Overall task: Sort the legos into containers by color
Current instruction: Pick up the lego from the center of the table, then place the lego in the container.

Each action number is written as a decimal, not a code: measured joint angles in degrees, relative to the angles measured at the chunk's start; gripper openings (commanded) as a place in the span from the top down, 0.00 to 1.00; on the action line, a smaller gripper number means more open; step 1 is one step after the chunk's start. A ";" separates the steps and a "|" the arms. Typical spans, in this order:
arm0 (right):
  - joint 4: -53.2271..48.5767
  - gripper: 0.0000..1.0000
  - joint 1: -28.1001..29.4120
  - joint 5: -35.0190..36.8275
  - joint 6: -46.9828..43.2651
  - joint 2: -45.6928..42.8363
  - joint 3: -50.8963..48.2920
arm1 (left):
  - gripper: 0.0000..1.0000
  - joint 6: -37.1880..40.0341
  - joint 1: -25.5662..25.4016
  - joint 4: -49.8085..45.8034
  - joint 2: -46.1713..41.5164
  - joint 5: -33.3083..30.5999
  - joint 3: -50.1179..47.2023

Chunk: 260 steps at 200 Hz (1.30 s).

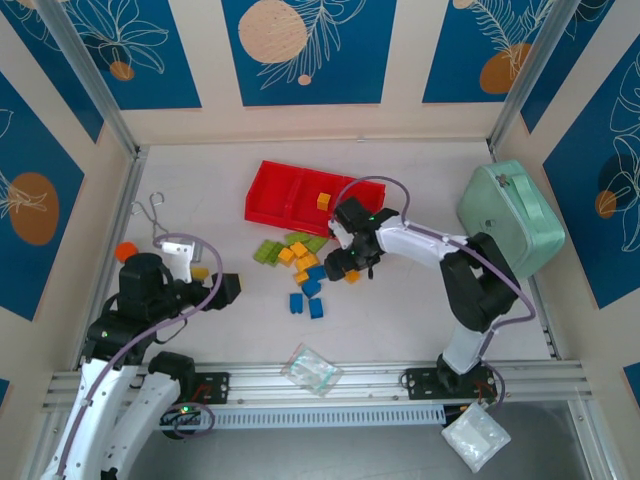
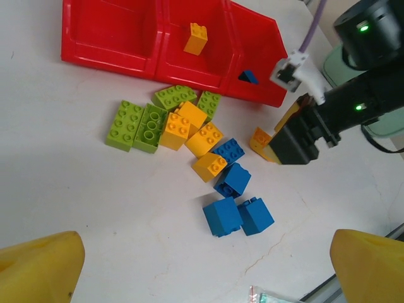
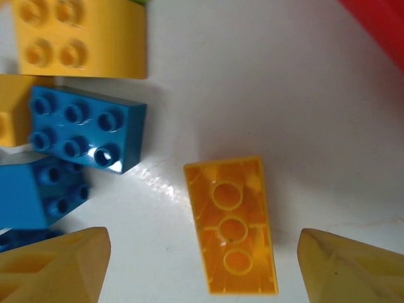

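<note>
Viewing from the near rail outward: a clear bag [image 1: 312, 368] lies at the counter's [image 1: 250, 330] front edge. Behind it on the left, the left tool [image 1: 226, 289] hangs with fingers apart, holding nothing. The loose legos [image 1: 300, 262] cluster mid-counter, with blue bricks [image 2: 222, 216] nearest, orange-yellow bricks [image 2: 203, 139] next and lime green bricks [image 2: 126, 124] farthest. At the cluster's right edge the right tool [image 3: 201, 252] sits low, fingers apart on either side of an upturned orange brick [image 3: 231, 225] without touching it. Just beyond stands the red tray [image 1: 268, 196]: its middle compartment holds one orange brick [image 2: 196, 38], its right compartment one blue brick [image 2: 248, 77]. A mint-green case [image 1: 510, 215] stands far right.
</note>
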 measured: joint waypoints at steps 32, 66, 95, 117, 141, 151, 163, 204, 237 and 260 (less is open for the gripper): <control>0.09 0.30 2.03 4.26 -0.96 4.46 1.77 | 0.01 0.15 0.00 0.20 -1.09 -0.17 -0.35; 0.24 0.49 3.61 8.79 -1.55 6.43 2.29 | 0.01 0.15 0.00 0.20 -2.51 -0.35 -0.90; 0.48 0.65 3.61 10.47 -0.44 6.43 2.29 | 0.01 0.15 0.00 0.20 -2.54 -0.42 -0.96; 0.31 0.73 3.74 10.82 0.48 6.38 2.36 | 0.01 0.15 0.00 0.20 -2.54 -0.61 -0.96; -1.27 0.75 4.33 11.04 1.66 6.08 2.89 | 0.01 0.15 0.00 0.20 -2.54 -0.96 -0.96; -2.56 0.76 4.76 10.95 2.23 5.46 3.45 | 0.01 0.15 0.00 0.20 -2.54 -1.01 -0.96; -3.98 0.76 5.44 10.64 3.21 3.61 4.92 | 0.01 0.15 0.00 0.20 -2.54 -1.03 -0.96; -1.81 0.79 5.62 9.90 8.57 -5.09 13.77 | 0.01 0.15 0.00 0.20 -2.58 -1.03 -0.96; 3.61 0.79 2.36 7.58 13.25 -4.76 19.26 | 0.01 0.15 0.00 0.24 -3.48 -1.01 -1.05; 6.36 0.79 -0.28 5.79 14.95 1.16 23.63 | 0.01 0.15 0.00 0.35 -4.04 -1.01 -1.29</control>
